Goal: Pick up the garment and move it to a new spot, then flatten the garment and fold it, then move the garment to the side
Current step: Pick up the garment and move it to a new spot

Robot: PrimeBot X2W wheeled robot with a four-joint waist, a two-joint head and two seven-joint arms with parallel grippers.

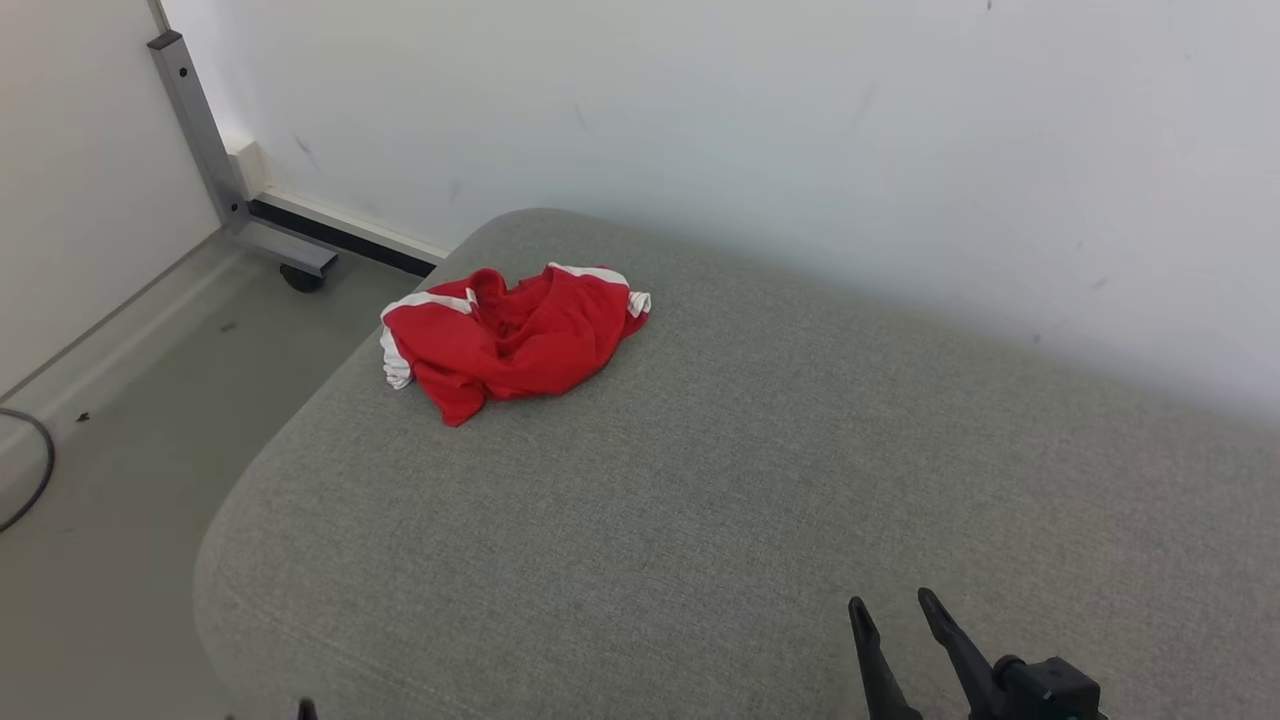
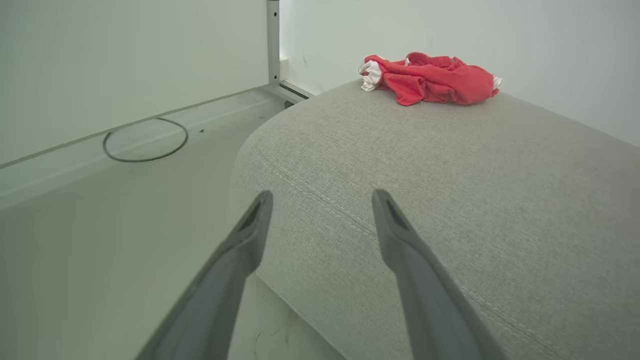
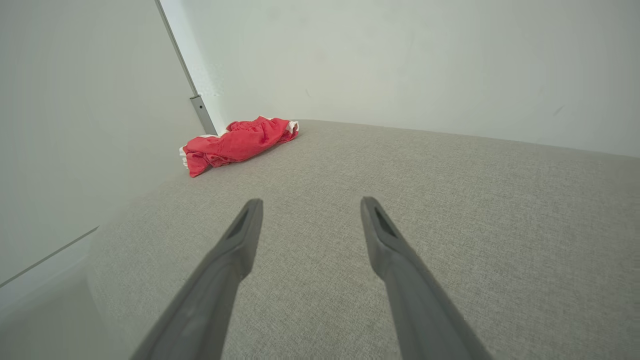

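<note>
Jaws spread; garment [image 1: 510, 345] lies left-right.

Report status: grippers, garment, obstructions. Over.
Left gripper open, empty. Right gripper open, empty. Red garment crumpled, untouched, far-left corner of grey cushion. Nothing in the way.

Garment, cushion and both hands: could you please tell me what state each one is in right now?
garment: crumpled heap, unfolded, lying on the cushion near its far left corner, not held.
cushion: smooth and flat.
left hand: open, empty, at the cushion's near edge.
right hand: open, empty, apart from the garment.
</note>
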